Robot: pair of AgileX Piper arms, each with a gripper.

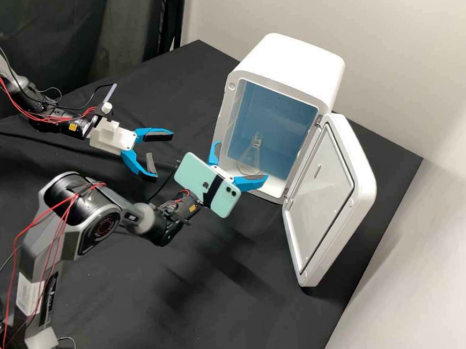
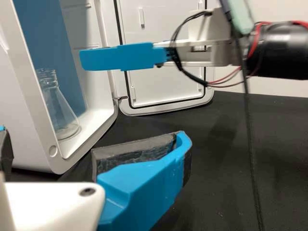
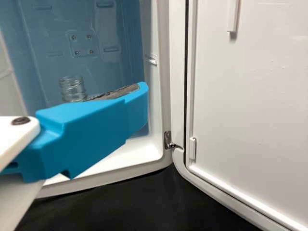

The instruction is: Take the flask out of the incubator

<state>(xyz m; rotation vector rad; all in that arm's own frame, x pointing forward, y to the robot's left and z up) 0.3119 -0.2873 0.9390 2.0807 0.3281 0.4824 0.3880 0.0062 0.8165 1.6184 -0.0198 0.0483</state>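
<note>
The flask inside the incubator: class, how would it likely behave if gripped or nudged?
The flask looks like clear, apparently empty glass, so it is probably rigid, light, smooth and breakable. Its broad conical base, standing upright in the incubator, suggests it resists tipping. Knocked over, it might roll in an arc.

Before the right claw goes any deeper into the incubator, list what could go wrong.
1. The flask is clear glass, standing upright inside the incubator; the open right claw at the opening could tip it with one finger before closing.
2. One finger sits close to the chamber's lower rim and may catch the frame.
3. The open door hangs beside the claw; a sideways pull-out might strike it.
</note>
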